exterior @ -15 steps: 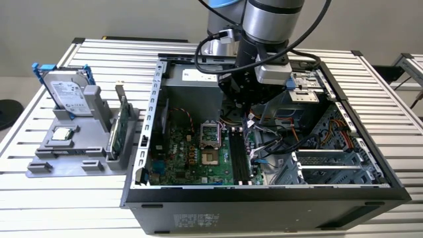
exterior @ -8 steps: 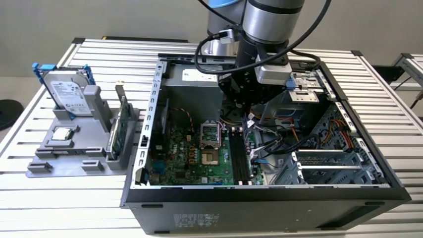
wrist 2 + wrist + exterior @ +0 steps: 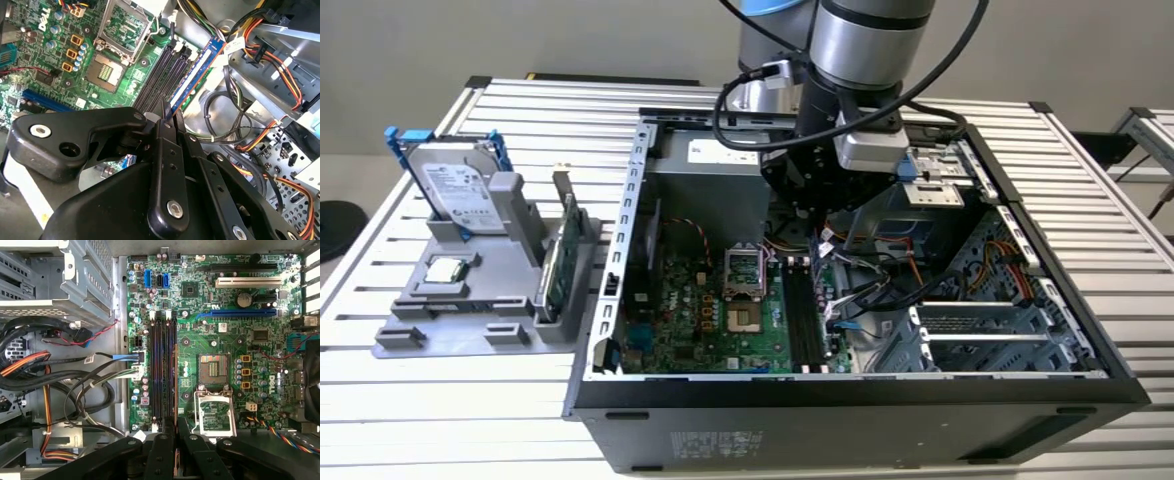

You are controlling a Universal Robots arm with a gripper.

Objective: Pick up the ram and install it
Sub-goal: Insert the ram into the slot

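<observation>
The black, link-armed gripper (image 3: 174,432) is clamped on the ram (image 3: 174,375), a long thin blue circuit-board stick seen edge-on in the first wrist view, where it stands over the black memory slots (image 3: 161,370) of the green motherboard (image 3: 215,340). In the second wrist view the gripper (image 3: 166,117) pinches the end of the ram (image 3: 192,77), which shows there as a blue and white strip lined up along the same slots (whether it is seated in a slot I cannot tell). In the exterior view the silver arm (image 3: 854,50) reaches down into the open black computer case (image 3: 854,400) on the slatted metal worktop (image 3: 1107,200). A grey parts holder (image 3: 454,310) sits just beside the case.
</observation>
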